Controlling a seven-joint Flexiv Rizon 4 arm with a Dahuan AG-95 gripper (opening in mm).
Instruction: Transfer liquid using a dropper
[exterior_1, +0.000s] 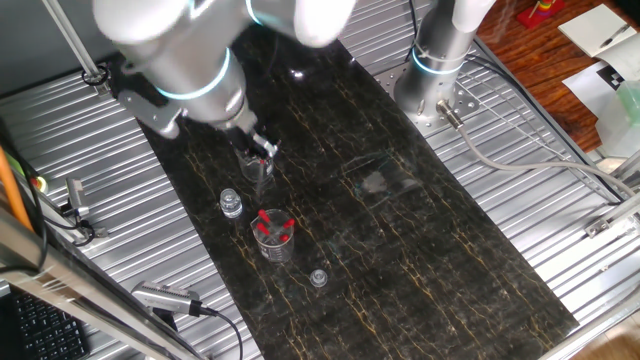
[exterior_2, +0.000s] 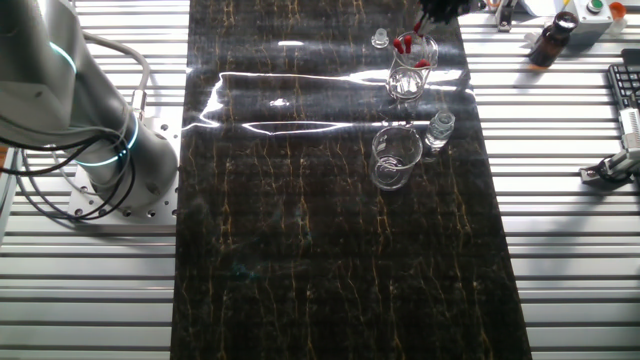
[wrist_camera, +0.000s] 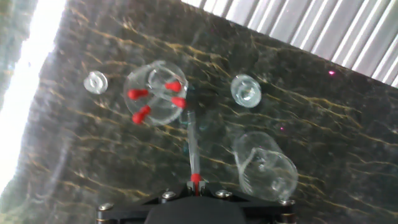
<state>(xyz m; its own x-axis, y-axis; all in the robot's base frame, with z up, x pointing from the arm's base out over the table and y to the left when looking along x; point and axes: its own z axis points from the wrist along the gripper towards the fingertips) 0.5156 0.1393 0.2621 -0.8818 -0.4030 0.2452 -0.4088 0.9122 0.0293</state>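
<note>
My gripper (wrist_camera: 196, 184) is shut on the red bulb of a dropper (wrist_camera: 192, 146), whose clear tube points down at the table. In the hand view its tip lies just right of a glass beaker (wrist_camera: 155, 93) that holds several red-bulbed droppers. An empty glass beaker (wrist_camera: 267, 167) stands lower right, a small clear vial (wrist_camera: 246, 90) upper right, and its loose cap (wrist_camera: 95, 82) at the left. In one fixed view the gripper (exterior_1: 258, 152) hangs above the empty beaker (exterior_1: 262, 174), behind the dropper beaker (exterior_1: 273, 236). The other fixed view shows the gripper (exterior_2: 437, 10) at the top edge.
The things stand on a dark marbled mat (exterior_1: 400, 250) over a ribbed metal table (exterior_1: 560, 210). The vial (exterior_1: 231, 205) and cap (exterior_1: 319, 277) flank the dropper beaker. The arm's base (exterior_2: 110, 150) stands at the side, and a brown bottle (exterior_2: 551, 42) is off the mat.
</note>
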